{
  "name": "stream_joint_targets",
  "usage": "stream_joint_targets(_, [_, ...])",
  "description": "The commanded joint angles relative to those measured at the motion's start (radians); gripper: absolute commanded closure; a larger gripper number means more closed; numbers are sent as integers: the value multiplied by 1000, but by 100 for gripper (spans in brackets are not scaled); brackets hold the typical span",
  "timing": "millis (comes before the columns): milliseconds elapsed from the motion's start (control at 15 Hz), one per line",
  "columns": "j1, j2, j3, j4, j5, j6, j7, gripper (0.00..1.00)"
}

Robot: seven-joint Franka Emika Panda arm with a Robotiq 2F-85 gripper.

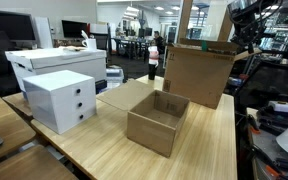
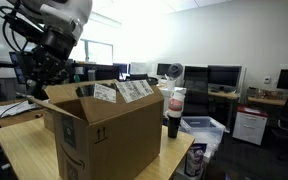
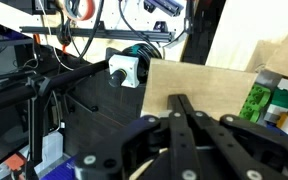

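Tool point(image 3: 181, 108) comes in from the bottom of the wrist view with its two dark fingers point(image 3: 170, 130) pressed together, narrow as they go, and I see nothing caught between them. Below it in that view lies a pale flap of the large cardboard box point(image 3: 219, 80), and at the right edge of the frame green packets point(image 3: 260, 100) show inside the box. In an exterior view the tool point(image 2: 44, 72) hangs at the upper left of the frame, just above the box's point(image 2: 109, 135) left rear flap; whether it touches the cardboard I cannot tell. White paper labels point(image 2: 124, 92) lie on the raised flaps, and a dark bottle with a red and white top point(image 2: 174, 112) stands just beside the box, toward the right of the frame. In an exterior view the large cardboard box point(image 1: 199, 75) stands at the far end of the wooden surface point(image 1: 94, 150), upper right of the frame, with the tool point(image 1: 246, 35) beside it. Nearer the camera a small open box point(image 1: 159, 125) sits mid-frame, well apart from a white drawer unit point(image 1: 59, 100) at the left.
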State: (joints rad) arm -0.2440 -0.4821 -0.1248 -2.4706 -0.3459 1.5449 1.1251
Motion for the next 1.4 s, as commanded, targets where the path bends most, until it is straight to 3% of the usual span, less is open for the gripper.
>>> stream_joint_targets(0, [-32, -78, -9, -111, 12, 101, 25, 96])
stream_joint_targets(400, [-82, -86, -11, -223, -13, 345, 50, 98])
stream_joint_targets(733, [-106, -60, -4, -265, -8, 474, 48, 97])
stream_joint_targets(1333, [-46, -67, 43, -124, 77, 336, -37, 97])
